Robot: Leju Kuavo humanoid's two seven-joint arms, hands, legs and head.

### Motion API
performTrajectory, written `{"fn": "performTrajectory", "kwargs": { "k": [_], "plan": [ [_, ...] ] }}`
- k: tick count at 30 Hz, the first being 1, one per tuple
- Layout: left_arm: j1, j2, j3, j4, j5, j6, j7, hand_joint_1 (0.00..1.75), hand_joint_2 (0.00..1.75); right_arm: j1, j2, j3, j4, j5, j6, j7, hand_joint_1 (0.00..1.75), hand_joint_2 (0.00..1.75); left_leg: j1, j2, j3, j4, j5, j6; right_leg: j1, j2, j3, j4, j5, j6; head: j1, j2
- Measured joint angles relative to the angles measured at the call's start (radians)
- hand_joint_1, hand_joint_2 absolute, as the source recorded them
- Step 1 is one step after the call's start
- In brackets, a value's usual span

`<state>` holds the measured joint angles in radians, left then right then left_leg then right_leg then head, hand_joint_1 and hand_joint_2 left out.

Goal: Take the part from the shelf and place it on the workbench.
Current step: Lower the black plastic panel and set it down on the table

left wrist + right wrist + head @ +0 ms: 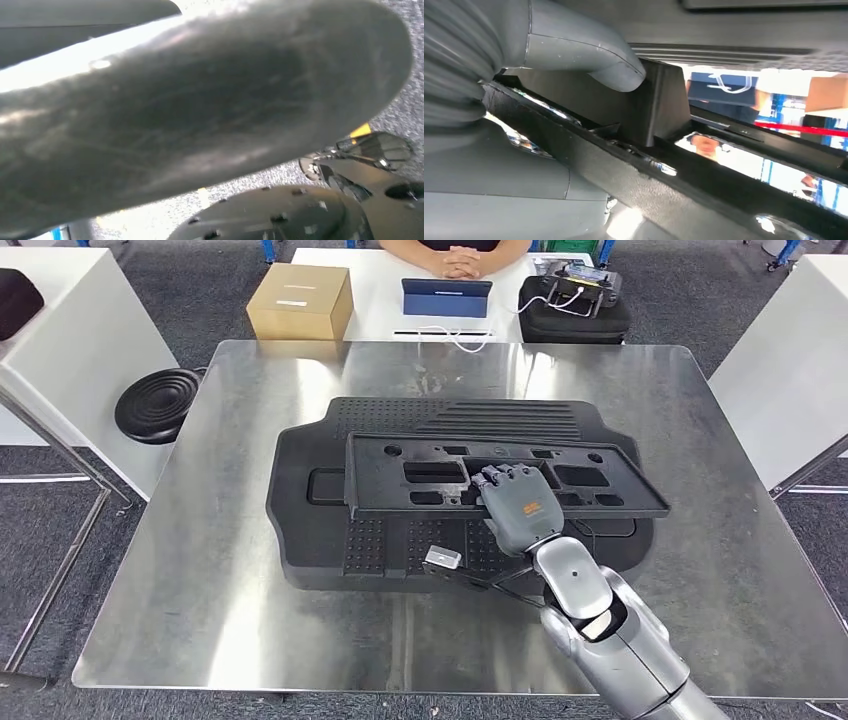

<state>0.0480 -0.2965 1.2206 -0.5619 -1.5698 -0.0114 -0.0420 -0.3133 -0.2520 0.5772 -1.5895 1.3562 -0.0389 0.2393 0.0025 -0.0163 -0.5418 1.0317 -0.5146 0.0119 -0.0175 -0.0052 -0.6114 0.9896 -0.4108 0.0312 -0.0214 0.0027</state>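
**Part over the desk, hand not yet let go**

The carrying stage looks close to finished. In the head view the right hand (pixel 515 505) is clasped on the long black part (pixel 500 478), a flat frame with several cut-outs, and its fingers (pixel 505 479) curl over the near edge into 1 of the openings. The right wrist view agrees: the thick grey thumb (pixel 616 70) presses against a black rib of the part (pixel 659 105), so the hold is plainly a grasp on the part rather than a loose touch.

The part is held over the larger black moulded panel (pixel 330 510) that sits in the middle of the steel desk (pixel 200 590). Its far edge is held up above that panel, and the near edge, held by the hand, looks slightly raised; the part is not yet settled. No shelf is in sight, so the pick-up stage is judged complete.

What seems to be left is small: lower the part until it lies flat, open the fingers and draw the arm back.

The left wrist view offers a blurred dark rounded surface and a patch of floor; whether the left hand is released or clenched cannot be told.

At the far side, a person's clasped hands (pixel 461 261) rest on a white table (pixel 375 300) beside a cardboard box (pixel 300 300).
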Motion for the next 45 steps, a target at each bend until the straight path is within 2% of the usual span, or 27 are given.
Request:
{"fn": "performTrajectory", "kwargs": {
  "k": [1, 2, 4, 5, 6, 7, 9, 11, 12, 14, 16, 25, 30, 33, 34, 35, 36, 38, 39, 40, 41, 43, 44, 45],
  "plan": [
    [0.000, 0.000, 0.000, 0.000, 0.000, 0.000, 0.000, 0.00, 0.00, 0.000, 0.000, -0.002, 0.001, -0.001, 0.000, 0.001, 0.37, 1.75, 0.001, 0.003, -0.014, 0.032, -0.013, -0.004, -0.003, 0.001, 0.011, -0.001, -0.003, -0.006, -0.001, 0.000],
    [-0.001, -0.001, 0.000, 0.000, 0.000, -0.002, 0.000, 0.00, 0.00, 0.000, 0.000, -0.005, 0.002, -0.002, 0.000, 0.003, 0.02, 1.75, 0.002, 0.007, -0.041, 0.084, -0.031, -0.007, -0.005, 0.001, 0.022, -0.002, -0.008, -0.012, -0.001, 0.000],
    [-0.001, -0.001, 0.001, 0.000, 0.000, -0.009, 0.000, 0.00, 0.00, 0.002, 0.003, -0.009, 0.006, -0.001, 0.000, 0.007, 0.00, 1.75, 0.003, 0.010, -0.121, 0.214, -0.078, -0.013, -0.003, 0.002, 0.038, -0.002, -0.021, -0.023, -0.003, 0.000],
    [-0.001, -0.001, 0.001, 0.000, 0.000, -0.013, -0.001, 0.00, 0.00, 0.005, 0.004, -0.010, 0.009, 0.000, 0.000, 0.009, 0.00, 1.75, 0.003, 0.010, -0.155, 0.254, -0.091, -0.014, -0.002, 0.003, 0.046, -0.002, -0.028, -0.025, -0.002, 0.000],
    [-0.001, -0.001, 0.001, 0.000, 0.000, -0.015, -0.002, 0.00, 0.00, 0.009, 0.005, -0.011, 0.013, 0.001, 0.000, 0.011, 0.00, 1.31, 0.003, 0.010, -0.175, 0.262, -0.084, -0.015, -0.001, 0.004, 0.055, -0.002, -0.036, -0.025, -0.003, 0.000],
    [-0.001, -0.001, 0.001, 0.000, 0.000, -0.016, -0.004, 0.00, 0.00, 0.012, 0.006, -0.011, 0.016, 0.002, 0.000, 0.012, 0.00, 0.87, 0.003, 0.011, -0.175, 0.231, -0.054, -0.014, -0.001, 0.006, 0.066, -0.002, -0.044, -0.023, -0.003, 0.000],
    [0.000, -0.001, 0.001, 0.000, 0.000, -0.017, -0.005, 0.00, 0.00, 0.016, 0.009, -0.013, 0.021, 0.000, -0.001, 0.014, 0.00, 0.00, 0.003, 0.012, -0.141, 0.107, 0.042, -0.010, -0.001, 0.008, 0.090, -0.001, -0.061, -0.016, -0.003, 0.000],
    [-0.001, -0.001, 0.002, 0.000, 0.000, -0.017, -0.002, 0.00, 0.00, 0.019, 0.013, -0.017, 0.025, -0.008, -0.006, 0.019, 0.00, 0.00, 0.001, 0.012, -0.111, 0.021, 0.084, -0.001, 0.003, 0.010, 0.100, 0.001, -0.075, -0.005, -0.004, 0.000],
    [-0.001, -0.002, 0.002, 0.000, 0.000, -0.017, 0.000, 0.00, 0.00, 0.023, 0.015, -0.021, 0.026, -0.013, -0.009, 0.021, 0.00, 0.00, 0.000, 0.012, -0.106, 0.013, 0.083, 0.003, 0.005, 0.010, 0.100, 0.001, -0.079, 0.000, -0.004, 0.000],
    [-0.001, -0.003, 0.002, 0.000, 0.000, -0.016, 0.004, 0.00, 0.00, 0.033, 0.020, -0.029, 0.027, -0.020, -0.014, 0.023, 0.00, 0.00, 0.000, 0.012, -0.102, 0.010, 0.092, 0.007, 0.007, 0.010, 0.099, 0.001, -0.082, 0.005, -0.003, 0.000],
    [0.000, -0.005, 0.002, 0.000, 0.000, -0.016, 0.005, 0.00, 0.00, 0.040, 0.023, -0.036, 0.027, -0.022, -0.015, 0.023, 0.00, 0.00, 0.001, 0.009, -0.104, 0.008, 0.096, 0.005, 0.006, 0.009, 0.103, -0.004, -0.082, 0.003, -0.003, 0.000],
    [-0.001, -0.005, 0.002, 0.000, 0.000, -0.016, 0.005, 0.00, 0.00, 0.046, 0.030, -0.045, 0.027, -0.023, -0.016, 0.023, 0.00, 0.00, -0.002, 0.003, -0.107, 0.008, 0.089, 0.017, 0.006, 0.007, 0.099, -0.025, -0.082, 0.004, -0.002, 0.000],
    [-0.001, -0.005, 0.002, 0.000, 0.000, -0.019, 0.006, 0.00, 0.00, 0.056, 0.035, -0.048, 0.027, -0.041, -0.029, 0.013, 0.00, 0.00, -0.003, 0.005, -0.106, 0.009, 0.091, 0.021, 0.007, 0.007, 0.099, -0.026, -0.077, 0.011, -0.003, 0.000],
    [-0.001, -0.005, 0.002, -0.001, 0.000, -0.021, 0.010, 0.00, 0.00, 0.065, 0.040, -0.054, 0.025, -0.051, -0.038, 0.007, 0.00, 0.00, -0.005, 0.006, -0.102, 0.002, 0.096, 0.037, 0.007, 0.007, 0.108, -0.031, -0.072, 0.026, -0.003, 0.000],
    [-0.001, -0.006, 0.002, -0.001, 0.000, -0.022, 0.011, 0.00, 0.00, 0.067, 0.041, -0.058, 0.023, -0.052, -0.041, 0.006, 0.00, 0.00, -0.002, 0.008, -0.098, -0.007, 0.103, 0.043, 0.007, 0.007, 0.105, -0.022, -0.078, 0.029, -0.003, 0.000],
    [-0.001, -0.006, 0.002, -0.001, 0.000, -0.023, 0.012, 0.00, 0.00, 0.068, 0.041, -0.061, 0.022, -0.053, -0.044, 0.005, 0.00, 0.00, 0.002, 0.010, -0.095, -0.017, 0.110, 0.048, 0.008, 0.007, 0.093, 0.004, -0.094, 0.027, -0.002, 0.000],
    [-0.001, -0.007, 0.002, -0.001, 0.000, -0.024, 0.012, 0.00, 0.00, 0.070, 0.041, -0.063, 0.021, -0.054, -0.046, 0.004, 0.00, 0.00, 0.006, 0.012, -0.093, -0.024, 0.115, 0.050, 0.007, 0.007, 0.071, 0.051, -0.120, 0.023, -0.001, 0.000],
    [-0.001, -0.007, 0.002, -0.002, 0.000, -0.025, 0.013, 0.00, 0.00, 0.076, 0.041, -0.064, 0.021, -0.056, -0.047, 0.002, 0.00, 0.00, 0.007, 0.013, -0.096, -0.026, 0.119, 0.050, 0.001, 0.007, 0.005, 0.191, -0.180, 0.018, -0.001, 0.000],
    [-0.001, -0.007, 0.002, -0.002, 0.000, -0.026, 0.014, 0.00, 0.00, 0.081, 0.041, -0.064, 0.022, -0.057, -0.047, 0.001, 0.00, 0.00, 0.008, 0.013, -0.099, -0.026, 0.121, 0.047, -0.002, 0.007, -0.021, 0.246, -0.199, 0.021, -0.001, 0.000],
    [-0.001, -0.007, 0.002, -0.002, 0.000, -0.027, 0.014, 0.00, 0.00, 0.086, 0.041, -0.064, 0.022, -0.058, -0.047, 0.000, 0.00, 0.00, 0.009, 0.013, -0.103, -0.026, 0.124, 0.042, -0.007, 0.007, -0.030, 0.267, -0.201, 0.029, -0.001, 0.000],
    [-0.001, -0.007, 0.002, -0.002, 0.000, -0.029, 0.015, 0.00, 0.00, 0.089, 0.041, -0.065, 0.022, -0.058, -0.047, 0.000, 0.00, 0.00, 0.012, 0.012, -0.106, -0.026, 0.128, 0.037, -0.012, 0.007, -0.018, 0.244, -0.188, 0.042, -0.001, 0.000],
    [-0.001, -0.007, 0.002, -0.002, 0.000, -0.030, 0.015, 0.00, 0.00, 0.091, 0.041, -0.066, 0.022, -0.058, -0.048, -0.001, 0.00, 0.00, 0.019, 0.012, -0.114, -0.023, 0.137, 0.021, -0.025, 0.005, 0.051, 0.106, -0.136, 0.072, 0.000, 0.000],
    [-0.002, -0.006, 0.002, -0.004, 0.000, -0.030, 0.015, 0.00, 0.00, 0.091, 0.042, -0.067, 0.022, -0.058, -0.048, -0.001, 0.00, 0.00, 0.020, 0.011, -0.117, -0.021, 0.140, 0.012, -0.028, 0.005, 0.080, 0.042, -0.112, 0.078, 0.001, 0.000],
    [-0.001, -0.006, 0.002, -0.005, 0.000, -0.030, 0.015, 0.00, 0.00, 0.091, 0.043, -0.068, 0.021, -0.058, -0.049, -0.001, 0.00, 0.00, 0.019, 0.011, -0.118, -0.021, 0.143, 0.004, -0.029, 0.005, 0.097, 0.002, -0.094, 0.075, 0.000, 0.000]
  ]
}}
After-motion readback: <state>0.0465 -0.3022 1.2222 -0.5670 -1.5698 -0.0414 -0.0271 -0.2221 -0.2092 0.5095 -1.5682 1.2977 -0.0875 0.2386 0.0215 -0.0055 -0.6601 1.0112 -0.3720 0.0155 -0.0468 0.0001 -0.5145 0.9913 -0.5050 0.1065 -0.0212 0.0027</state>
